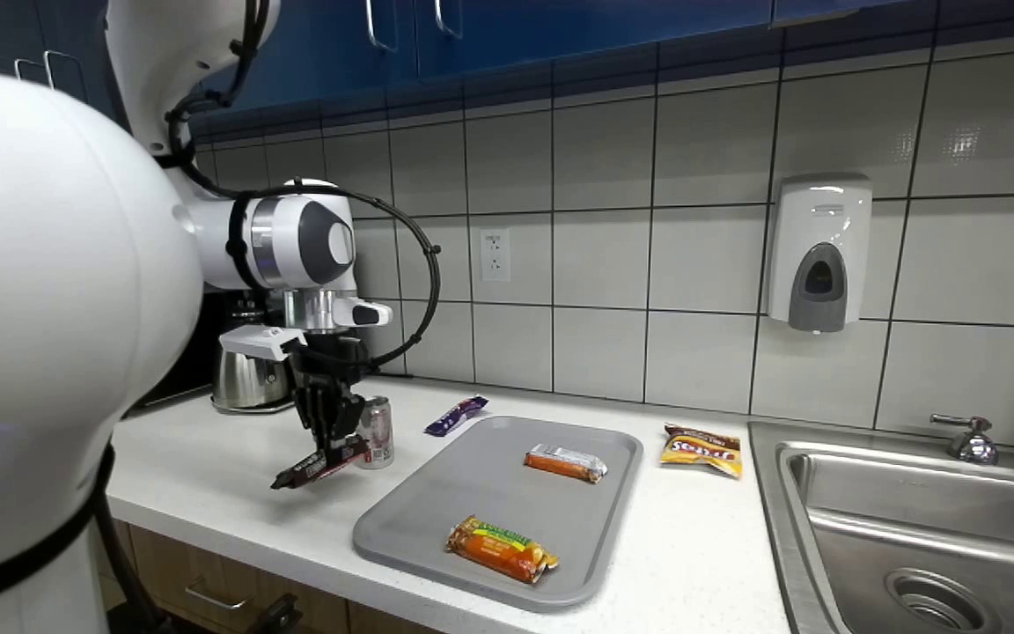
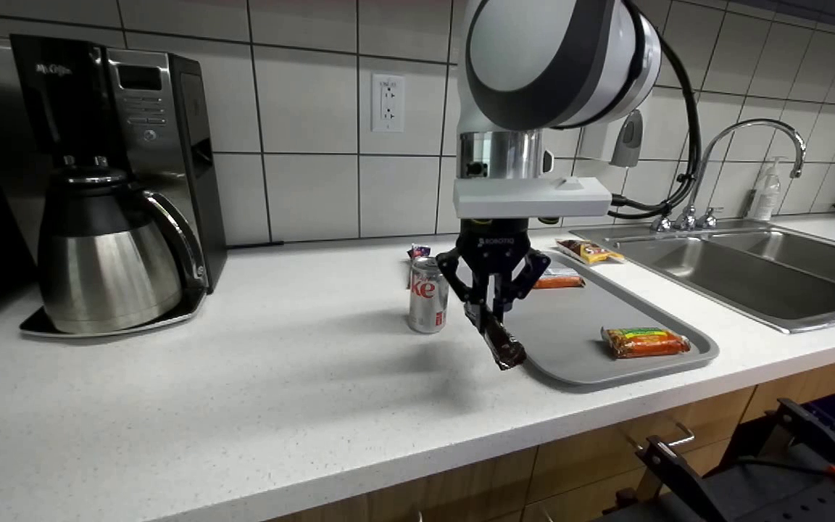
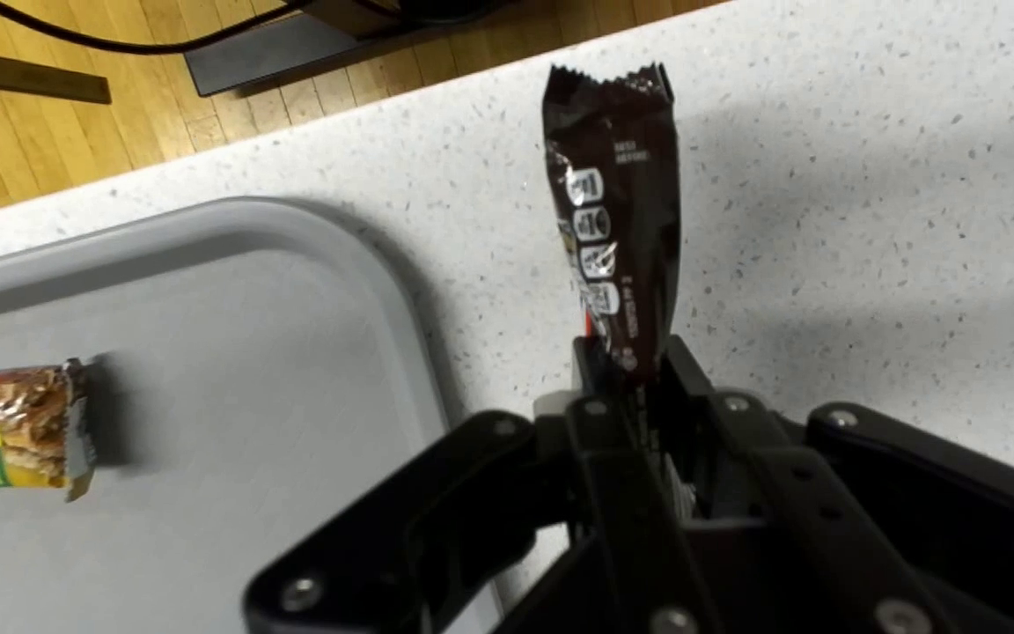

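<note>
My gripper (image 3: 633, 357) is shut on a dark brown wrapped bar (image 3: 617, 202), pinched around its middle. In both exterior views the bar (image 1: 298, 474) hangs tilted above the white counter, left of the grey tray (image 1: 437, 493) and near its corner. Close behind the gripper (image 2: 493, 310) stands an upright silver soda can (image 2: 428, 297); I cannot tell if they touch. On the tray lie an orange and green bar (image 1: 500, 549) and an orange and white bar (image 1: 564, 462). The stretch of the held bar between the pads is hidden.
A purple wrapper (image 1: 456, 416) lies behind the tray. A yellow and brown bag (image 1: 701, 449) sits between tray and sink (image 1: 775, 528). The coffee maker (image 2: 204, 159) with its steel carafe (image 2: 106, 275) stands against the wall. The wrist view shows the counter's front edge.
</note>
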`<action>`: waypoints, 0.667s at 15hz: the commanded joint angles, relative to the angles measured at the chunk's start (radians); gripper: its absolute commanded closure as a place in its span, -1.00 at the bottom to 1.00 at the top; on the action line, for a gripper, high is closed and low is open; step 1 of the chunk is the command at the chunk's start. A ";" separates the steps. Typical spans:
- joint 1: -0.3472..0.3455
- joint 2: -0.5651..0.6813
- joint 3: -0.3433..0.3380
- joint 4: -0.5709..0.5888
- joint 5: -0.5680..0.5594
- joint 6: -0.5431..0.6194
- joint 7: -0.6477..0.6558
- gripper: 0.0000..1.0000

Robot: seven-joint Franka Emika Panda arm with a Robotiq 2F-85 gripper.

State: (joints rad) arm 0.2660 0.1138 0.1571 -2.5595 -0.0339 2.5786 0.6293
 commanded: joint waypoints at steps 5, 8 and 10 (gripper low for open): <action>0.013 0.055 0.014 0.032 0.008 -0.020 0.008 0.91; 0.019 0.083 0.009 0.047 0.008 -0.018 0.004 0.91; 0.021 0.101 0.006 0.058 0.008 -0.017 0.003 0.91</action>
State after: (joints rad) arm 0.2791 0.1893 0.1625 -2.5342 -0.0338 2.5792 0.6293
